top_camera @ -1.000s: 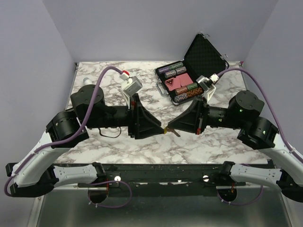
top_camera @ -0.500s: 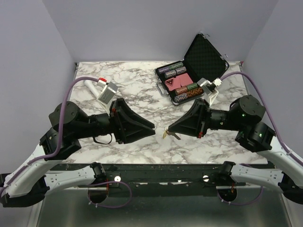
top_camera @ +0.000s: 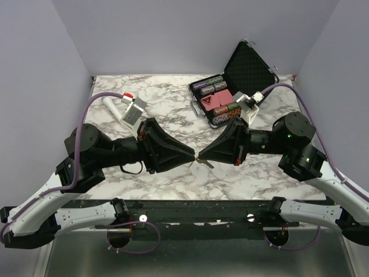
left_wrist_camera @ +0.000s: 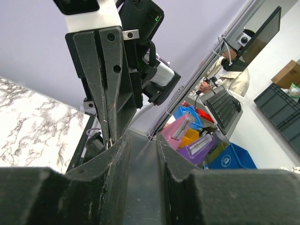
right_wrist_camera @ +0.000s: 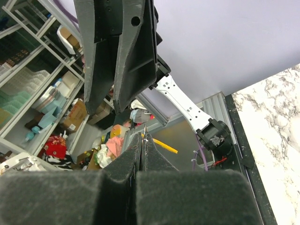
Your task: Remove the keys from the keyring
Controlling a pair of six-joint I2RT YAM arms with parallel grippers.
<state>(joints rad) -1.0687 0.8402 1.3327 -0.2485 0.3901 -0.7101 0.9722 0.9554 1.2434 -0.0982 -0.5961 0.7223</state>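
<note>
In the top view my two grippers meet tip to tip over the front middle of the marble table [top_camera: 173,182]. My right gripper [top_camera: 200,156] is shut on the keyring, which shows as a thin metal sliver between its tips in the right wrist view [right_wrist_camera: 145,134]. The key [top_camera: 203,162], with a yellow-orange head and short blade, hangs just below those tips. My left gripper [top_camera: 192,156] is open, its tips right beside the key. In the left wrist view my left gripper [left_wrist_camera: 140,140] shows an empty gap, and the keyring [left_wrist_camera: 108,142] sits at the right gripper's tip beside the left finger [left_wrist_camera: 119,154].
An open black case [top_camera: 249,66] with rows of poker chips [top_camera: 219,101] stands at the back right, just behind the right arm. A white-and-grey microphone [top_camera: 111,107] lies at the back left.
My left gripper swung away to the left, then came back right to meet the right gripper's tips. The right gripper shifted slightly left with the keyring and key.
</note>
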